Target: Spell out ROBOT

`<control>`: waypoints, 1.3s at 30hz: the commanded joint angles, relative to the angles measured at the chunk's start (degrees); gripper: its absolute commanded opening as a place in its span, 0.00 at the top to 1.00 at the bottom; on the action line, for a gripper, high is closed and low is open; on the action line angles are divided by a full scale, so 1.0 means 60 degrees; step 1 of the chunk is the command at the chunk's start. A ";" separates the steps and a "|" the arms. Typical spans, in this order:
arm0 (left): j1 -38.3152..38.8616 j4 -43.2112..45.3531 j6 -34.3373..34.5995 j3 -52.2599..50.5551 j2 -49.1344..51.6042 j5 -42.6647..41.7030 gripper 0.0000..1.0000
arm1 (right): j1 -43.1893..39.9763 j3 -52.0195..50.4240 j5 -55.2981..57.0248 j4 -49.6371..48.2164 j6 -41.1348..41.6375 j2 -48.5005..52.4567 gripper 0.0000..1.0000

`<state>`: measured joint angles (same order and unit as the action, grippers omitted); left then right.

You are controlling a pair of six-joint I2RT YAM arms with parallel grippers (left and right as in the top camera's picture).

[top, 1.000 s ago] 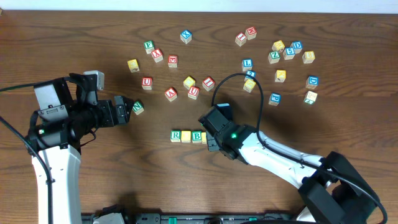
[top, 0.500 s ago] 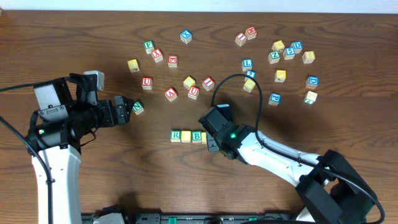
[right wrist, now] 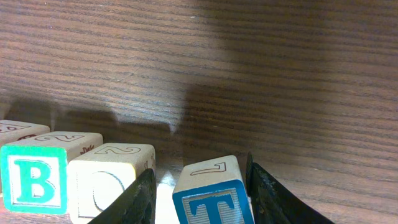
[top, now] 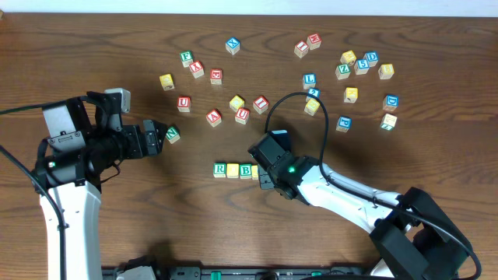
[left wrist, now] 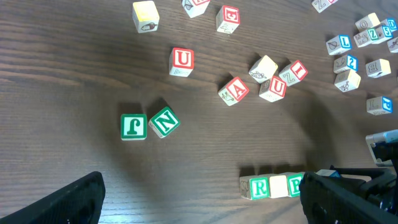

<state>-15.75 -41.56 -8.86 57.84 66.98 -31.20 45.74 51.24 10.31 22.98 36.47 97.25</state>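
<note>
We take the green B cube as our marker. In the right wrist view a yellow cube with a faint outlined O stands touching the B cube. Just past it sits the blue T cube, turned a little out of line with the row. The right gripper straddles the T with its jaws apart. One finger stands between the O and the T with a sliver of table showing beside the T, and the other is close against the T's far side, so nothing is clamped. The thin marks on the cubes' top faces are not clear enough for us to read. From overhead, on the B cube's other side, a plain yellow cube and then the green R cube continue the line, touching, on the wooden table. The left gripper hangs well beyond the R end of the row from the B, jaws wide apart and holding nothing. Ahead of it lie the green N cube and a green cube that reads like a J, touching. Farther on are a red U cube and a red A cube.
</note>
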 commanded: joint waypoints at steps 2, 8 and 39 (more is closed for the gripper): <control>-0.0044 0.0004 -0.0055 0.0175 -0.0018 -0.0047 0.02 | 0.0073 -0.0066 0.0120 -0.0120 0.0062 0.0098 0.58; -0.0044 0.0004 -0.0058 0.0175 -0.0018 -0.0047 0.02 | 0.0073 -0.0062 0.0270 -0.0277 0.0062 0.0098 0.58; -0.0044 0.0004 -0.0058 0.0175 -0.0018 -0.0047 0.02 | -0.1129 0.0576 0.0871 0.1523 0.0259 0.0058 0.99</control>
<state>-15.75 -41.58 -8.86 57.84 66.96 -31.20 39.11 54.06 16.25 30.63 35.83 97.25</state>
